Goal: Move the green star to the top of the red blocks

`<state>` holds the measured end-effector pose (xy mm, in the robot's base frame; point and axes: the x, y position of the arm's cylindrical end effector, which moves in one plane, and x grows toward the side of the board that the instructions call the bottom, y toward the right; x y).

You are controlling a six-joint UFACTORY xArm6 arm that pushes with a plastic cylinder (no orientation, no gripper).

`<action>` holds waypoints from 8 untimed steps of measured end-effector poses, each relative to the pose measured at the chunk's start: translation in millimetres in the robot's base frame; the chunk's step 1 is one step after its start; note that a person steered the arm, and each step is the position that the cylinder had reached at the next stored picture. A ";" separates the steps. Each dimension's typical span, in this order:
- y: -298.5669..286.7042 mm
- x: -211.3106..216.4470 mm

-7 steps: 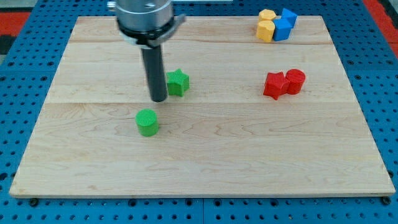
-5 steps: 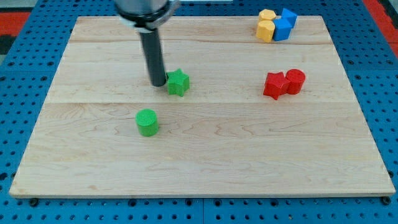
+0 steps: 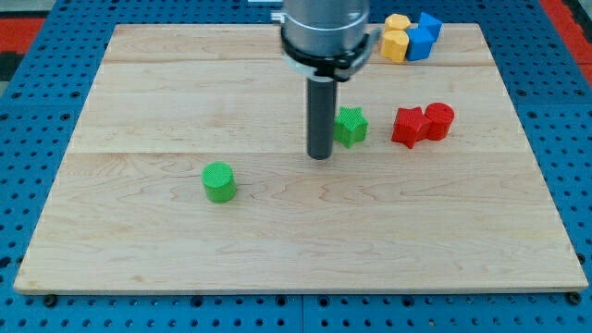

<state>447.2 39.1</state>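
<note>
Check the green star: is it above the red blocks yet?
Not yet. The green star sits level with the red blocks, to their left, my tip beside it.

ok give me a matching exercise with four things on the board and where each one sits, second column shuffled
Column one:
1. green star
2. green cylinder
3. red blocks
4. yellow and blue blocks

Column two:
A. at the view's top right corner of the board
B. alone toward the view's lower left
C. just to the view's right of my tip
D. a pair near the view's right, to the right of the star

Pairs: 1-C, 2-B, 3-D, 4-A
</note>
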 end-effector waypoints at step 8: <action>50.4 -79.4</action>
<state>367.7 89.5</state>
